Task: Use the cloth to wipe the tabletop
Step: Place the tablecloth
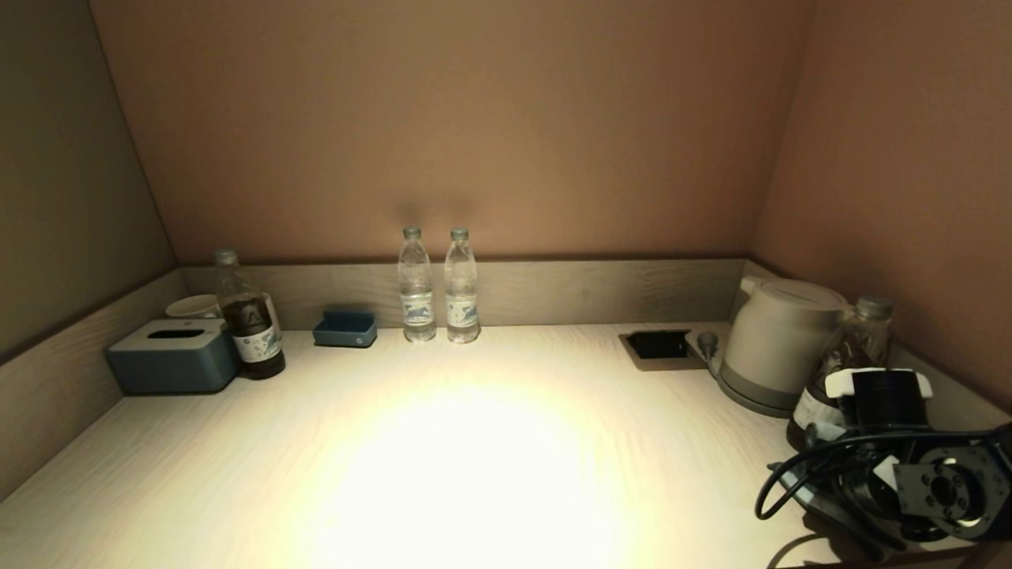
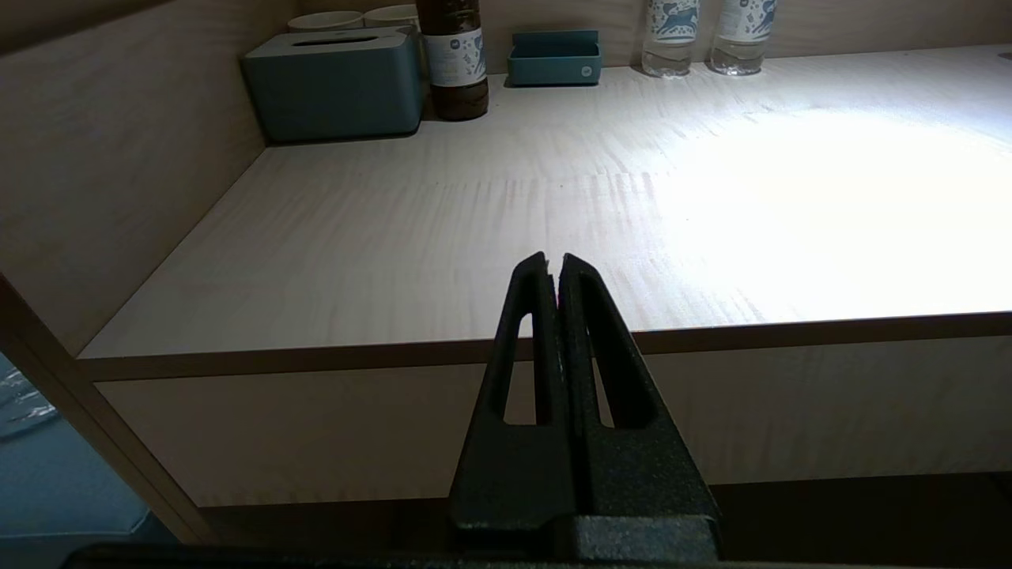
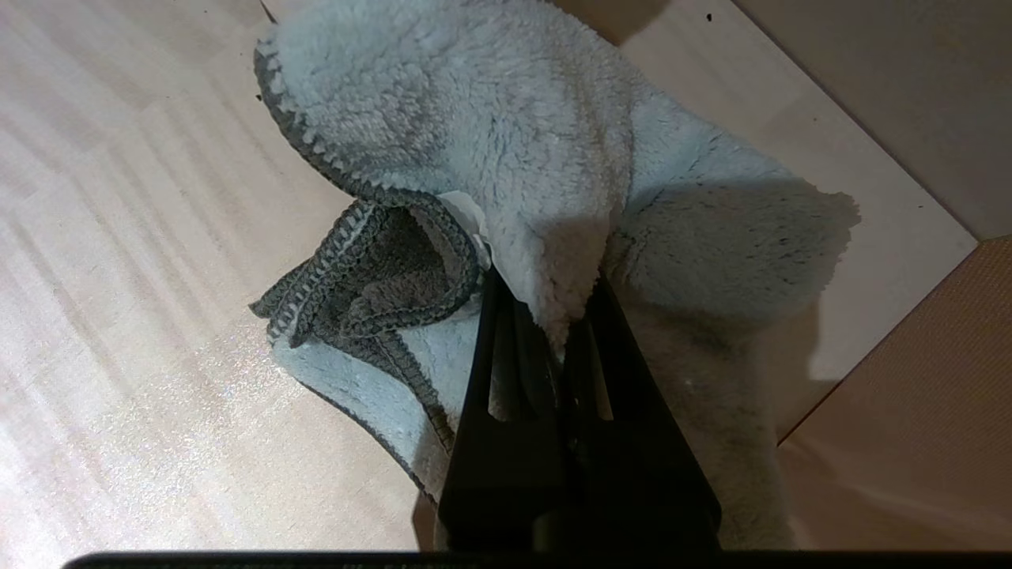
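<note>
The tabletop (image 1: 474,442) is pale wood grain, brightly lit in the middle. In the right wrist view my right gripper (image 3: 545,292) points down and is shut on a fold of the light-blue fluffy cloth (image 3: 506,118), which lies bunched on the tabletop (image 3: 118,237) near its front right corner. The cloth's dark stitched edging curls beside the fingers. In the head view the right arm (image 1: 933,482) sits at the front right and hides the cloth. My left gripper (image 2: 553,261) is shut and empty, held off the table's front edge at the left.
A kettle (image 1: 779,344) and a bottle (image 1: 850,356) stand close behind the right arm. A dark socket recess (image 1: 658,345) lies left of the kettle. Two water bottles (image 1: 439,288), a blue tray (image 1: 345,328), a dark drink bottle (image 1: 249,316) and a tissue box (image 1: 172,356) line the back rim.
</note>
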Controlling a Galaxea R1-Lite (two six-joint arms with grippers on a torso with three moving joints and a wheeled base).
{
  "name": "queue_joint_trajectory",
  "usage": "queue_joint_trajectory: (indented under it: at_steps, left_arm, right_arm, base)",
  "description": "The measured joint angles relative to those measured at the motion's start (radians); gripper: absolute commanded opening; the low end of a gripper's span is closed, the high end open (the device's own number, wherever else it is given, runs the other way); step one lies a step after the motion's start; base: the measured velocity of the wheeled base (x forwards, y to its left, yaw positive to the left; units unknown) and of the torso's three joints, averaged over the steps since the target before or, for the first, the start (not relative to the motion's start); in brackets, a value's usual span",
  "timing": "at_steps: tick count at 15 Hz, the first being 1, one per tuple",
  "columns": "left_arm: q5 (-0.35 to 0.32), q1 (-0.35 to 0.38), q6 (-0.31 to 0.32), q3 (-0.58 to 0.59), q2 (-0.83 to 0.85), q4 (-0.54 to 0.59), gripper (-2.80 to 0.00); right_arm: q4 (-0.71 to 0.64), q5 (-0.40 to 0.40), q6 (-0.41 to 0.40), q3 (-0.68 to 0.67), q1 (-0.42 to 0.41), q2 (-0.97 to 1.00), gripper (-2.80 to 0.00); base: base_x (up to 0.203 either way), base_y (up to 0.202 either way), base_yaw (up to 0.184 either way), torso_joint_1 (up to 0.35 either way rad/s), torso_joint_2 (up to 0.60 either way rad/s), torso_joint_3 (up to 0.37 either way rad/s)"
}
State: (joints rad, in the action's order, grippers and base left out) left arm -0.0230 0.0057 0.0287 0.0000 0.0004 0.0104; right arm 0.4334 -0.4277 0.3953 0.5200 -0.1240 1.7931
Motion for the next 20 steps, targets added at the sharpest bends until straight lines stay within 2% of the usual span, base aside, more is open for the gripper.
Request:
queue_joint_trajectory:
  at_steps: [8, 9, 16, 20]
  left_arm:
    - [-0.001, 0.000, 0.000, 0.000, 0.000, 0.000, -2.80]
    - [-0.001, 0.000, 0.000, 0.000, 0.000, 0.000, -2.80]
    - [0.000, 0.000, 0.000, 0.000, 0.000, 0.000, -2.80]
    - [0.000, 0.000, 0.000, 0.000, 0.000, 0.000, -2.80]
  right_arm:
    - [0.002, 0.002, 0.001, 0.005, -0.002, 0.002, -2.80]
    - [0.002, 0.002, -0.001, 0.008, -0.002, 0.005, 0.00]
    - [0.006, 0.001, 0.001, 0.016, 0.001, 0.039, 0.00]
    - [0.004, 0.002, -0.010, -0.014, 0.045, -0.094, 0.00]
  base:
    - [0.000, 0.000, 0.000, 0.000, 0.00, 0.000]
    - [0.000, 0.000, 0.000, 0.000, 0.00, 0.000]
    - [0.000, 0.000, 0.000, 0.000, 0.00, 0.000]
    - [0.000, 0.000, 0.000, 0.000, 0.00, 0.000]
